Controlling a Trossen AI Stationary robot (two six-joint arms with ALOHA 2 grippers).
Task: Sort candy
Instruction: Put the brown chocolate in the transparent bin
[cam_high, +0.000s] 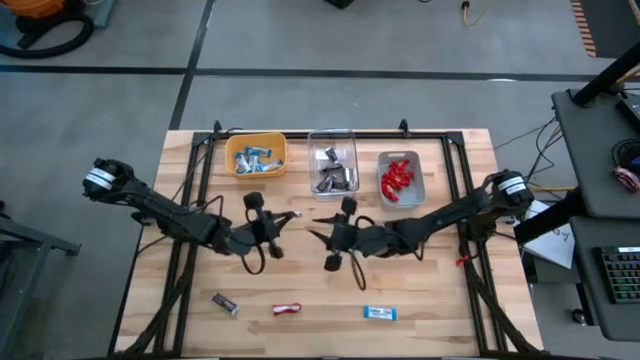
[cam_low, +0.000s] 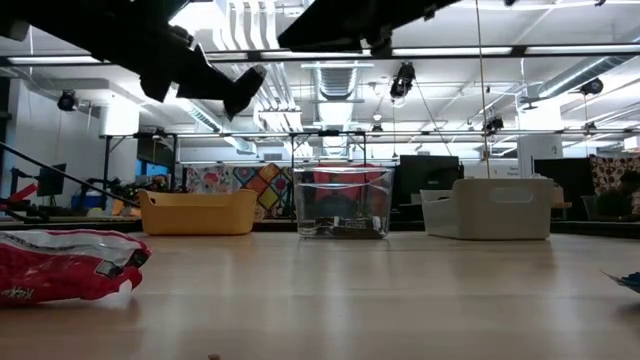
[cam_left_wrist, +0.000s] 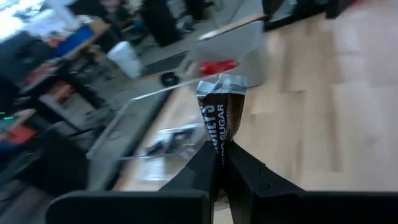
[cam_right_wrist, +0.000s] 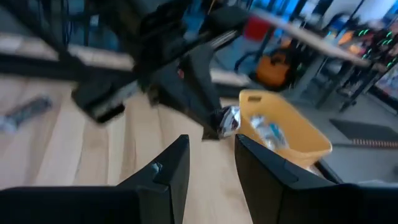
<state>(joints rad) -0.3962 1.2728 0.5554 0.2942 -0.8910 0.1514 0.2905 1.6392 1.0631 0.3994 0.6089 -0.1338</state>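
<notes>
My left gripper is above the middle of the table, shut on a dark brown candy with silvery ends. It also shows in the right wrist view. My right gripper faces it from the right, open and empty. On the table near the front edge lie a dark brown candy, a red candy and a blue-and-white candy. The low view shows the red candy close by on the left. My left gripper pinches the dark brown candy by one end between its two fingers. The fingers point toward the table's right side and lie along the candy. The rest of the candy sticks out past the fingertips, its silvery crimped end free. It is lifted clear of the table.
Three bins stand in a row at the far side. A yellow bin holds blue-and-white candy, a clear bin holds dark brown candy, and a grey bin holds red candy. A black frame runs along the table's edges.
</notes>
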